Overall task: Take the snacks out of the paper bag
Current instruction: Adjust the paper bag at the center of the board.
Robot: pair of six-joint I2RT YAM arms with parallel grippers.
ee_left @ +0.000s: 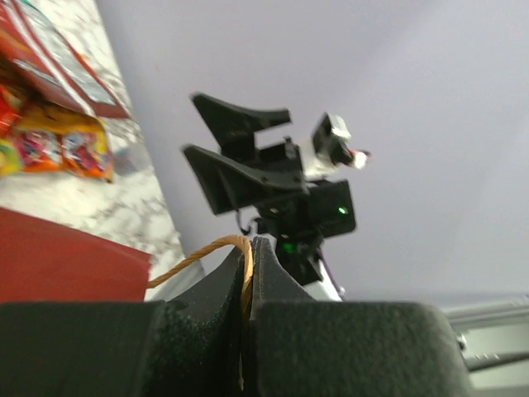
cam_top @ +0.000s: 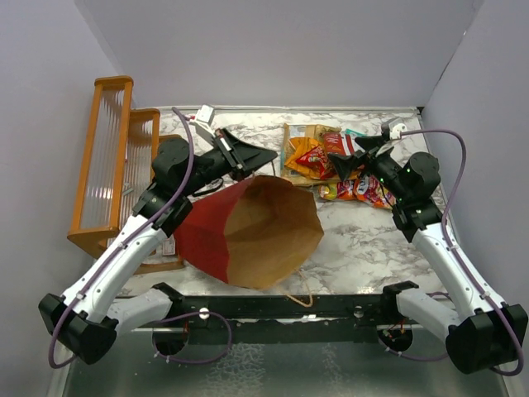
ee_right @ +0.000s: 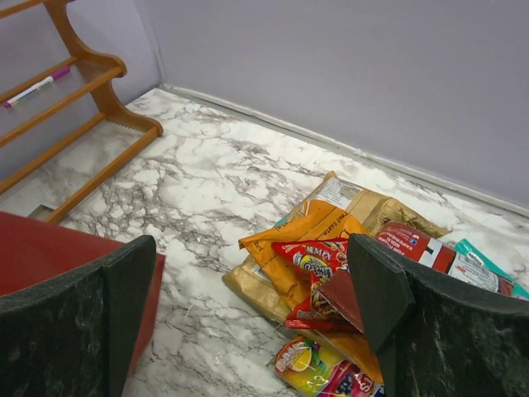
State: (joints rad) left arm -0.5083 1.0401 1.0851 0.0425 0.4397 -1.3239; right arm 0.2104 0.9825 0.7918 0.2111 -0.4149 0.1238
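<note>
The paper bag point(cam_top: 248, 227) hangs from my left gripper, dark red outside, its brown mouth open toward the near right. My left gripper point(cam_top: 248, 155) is shut on one of the bag's twisted tan handles point(ee_left: 198, 255), which runs between the fingers point(ee_left: 273, 281). The snacks point(cam_top: 310, 153) lie in a pile on the marble table behind the bag: an orange chip bag point(ee_right: 306, 231), a red packet point(ee_right: 318, 260), a dark red packet point(ee_right: 413, 244), a teal pouch point(ee_right: 479, 260) and candy packs point(cam_top: 364, 190). My right gripper point(ee_right: 252, 306) hangs open high over the pile, holding nothing.
An orange wooden rack point(cam_top: 107, 165) stands at the far left, close to the left arm. The bag's second handle point(cam_top: 299, 296) hangs by the near rail. Grey walls close off the back and both sides of the marble table point(cam_top: 364, 240).
</note>
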